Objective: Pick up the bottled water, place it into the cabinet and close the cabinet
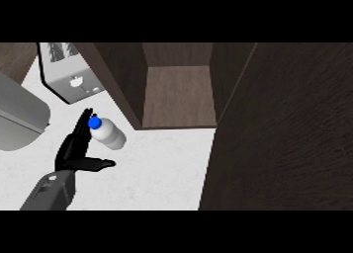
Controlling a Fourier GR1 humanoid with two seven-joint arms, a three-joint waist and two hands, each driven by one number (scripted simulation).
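Observation:
The bottled water (pixel 108 133), clear with a blue cap, stands upright on the white counter (pixel 157 173) just in front of the cabinet's left wall. My left hand (pixel 74 152) is right beside it on its left. The fingers (pixel 83 124) point straight up along the bottle and the thumb (pixel 99 163) sticks out to the right below it. The hand is open, and I cannot tell whether it touches the bottle. The dark wooden cabinet (pixel 177 94) stands open with a bare shelf. Its door (pixel 288 128) fills the right side of the view. My right hand does not show.
A grey rounded appliance (pixel 11 118) sits at the left edge. Behind it, at the upper left, stands a light grey machine (pixel 71 79) next to the cabinet wall. The open door covers the counter's right part.

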